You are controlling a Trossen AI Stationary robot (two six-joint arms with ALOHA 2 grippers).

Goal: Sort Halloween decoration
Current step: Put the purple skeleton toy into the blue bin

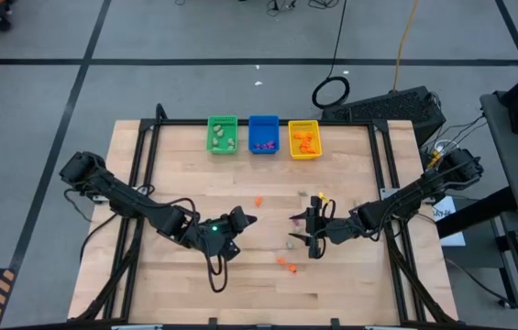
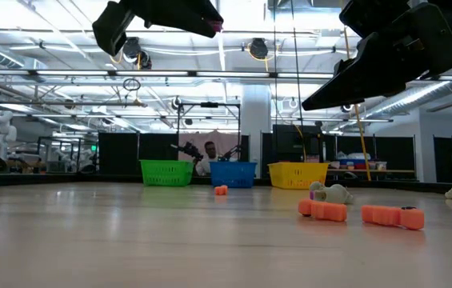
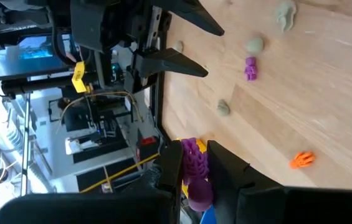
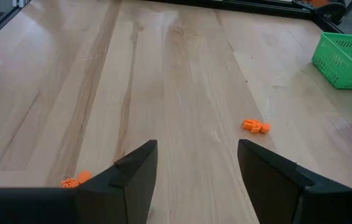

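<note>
Gripping a purple trinket (image 3: 194, 171), left claw (image 1: 240, 221) hung above the bench (image 1: 176, 156), blue bin (image 1: 263, 135) lying toward twelve o'clock. Right claw (image 1: 312, 229) gaped empty; orange trinkets (image 1: 285, 263) lay nearby at seven o'clock.

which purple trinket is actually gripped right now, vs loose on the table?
The purple trinket pinched between the left gripper fingers, lifted off the table. The other purple one lies loose on the wood near pale pieces.
</note>
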